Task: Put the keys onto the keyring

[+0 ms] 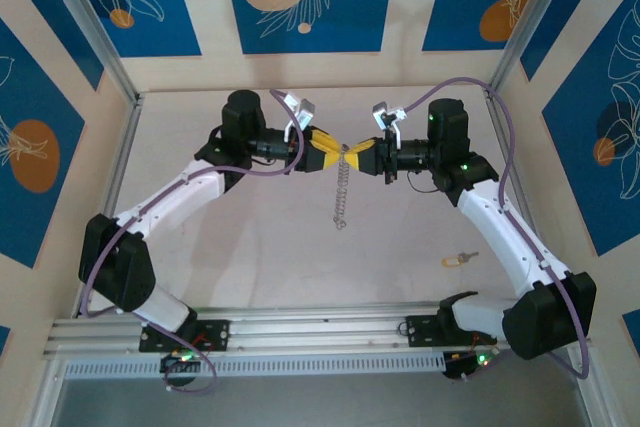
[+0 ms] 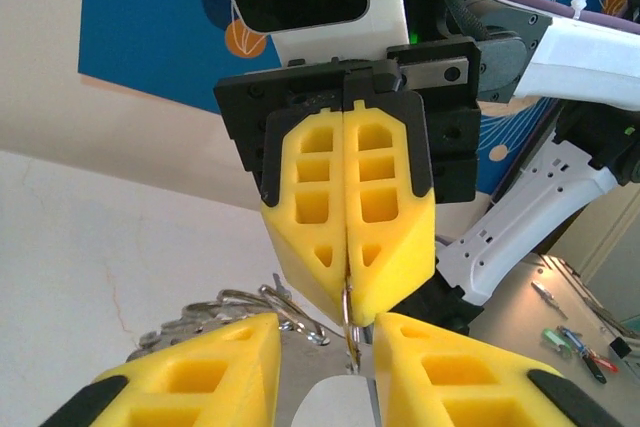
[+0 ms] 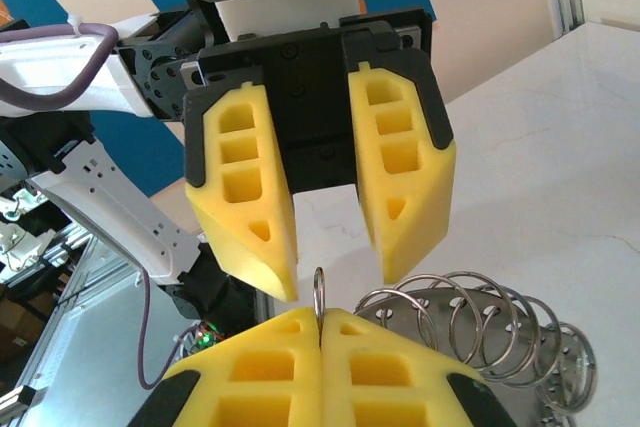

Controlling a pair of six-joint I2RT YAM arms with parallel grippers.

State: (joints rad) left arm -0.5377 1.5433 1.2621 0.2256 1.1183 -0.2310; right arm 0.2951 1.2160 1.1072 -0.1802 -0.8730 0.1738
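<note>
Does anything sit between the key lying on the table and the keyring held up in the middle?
Nothing visible does. The key lies alone on bare table, off to the right of the hanging keyring, which the right gripper pinches; the left gripper faces it, jaws open.
</note>
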